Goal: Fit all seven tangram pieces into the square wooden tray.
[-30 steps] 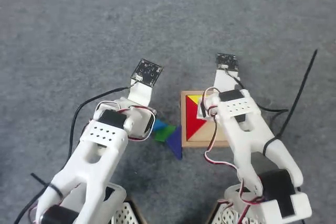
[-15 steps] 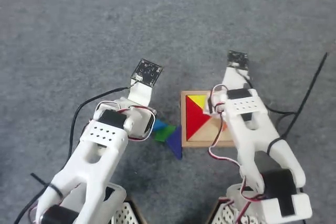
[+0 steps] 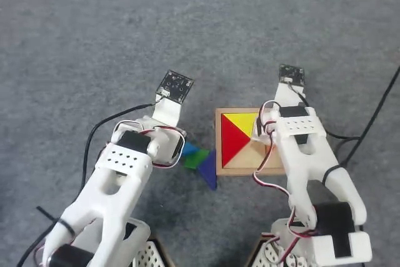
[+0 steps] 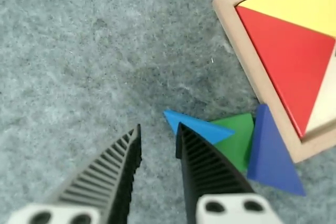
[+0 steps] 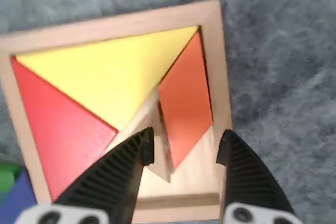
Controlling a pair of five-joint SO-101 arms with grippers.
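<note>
The square wooden tray [image 3: 219, 142] holds a yellow triangle [image 5: 115, 77], a red triangle [image 5: 63, 124] and an orange parallelogram [image 5: 186, 103]. My right gripper [image 5: 186, 137] hangs open over the tray's bare wood, its fingers either side of the orange piece's lower end, holding nothing. On the carpet beside the tray lie a light blue triangle [image 4: 194, 127], a green piece [image 4: 236, 140] and a dark blue triangle [image 4: 268, 150], touching one another. My left gripper [image 4: 158, 129] is low over the carpet, slightly open and empty, one finger against the light blue triangle's tip.
Grey carpet [image 3: 94, 48] covers the whole table, with free room at the far side and to the left. Black cables run beside both arm bases [image 3: 359, 136]. The tray's rim [image 4: 226, 6] lies close to the loose pieces.
The right arm has swung to the right across the tray, uncovering more of the yellow and red triangles. The left arm has not moved.
</note>
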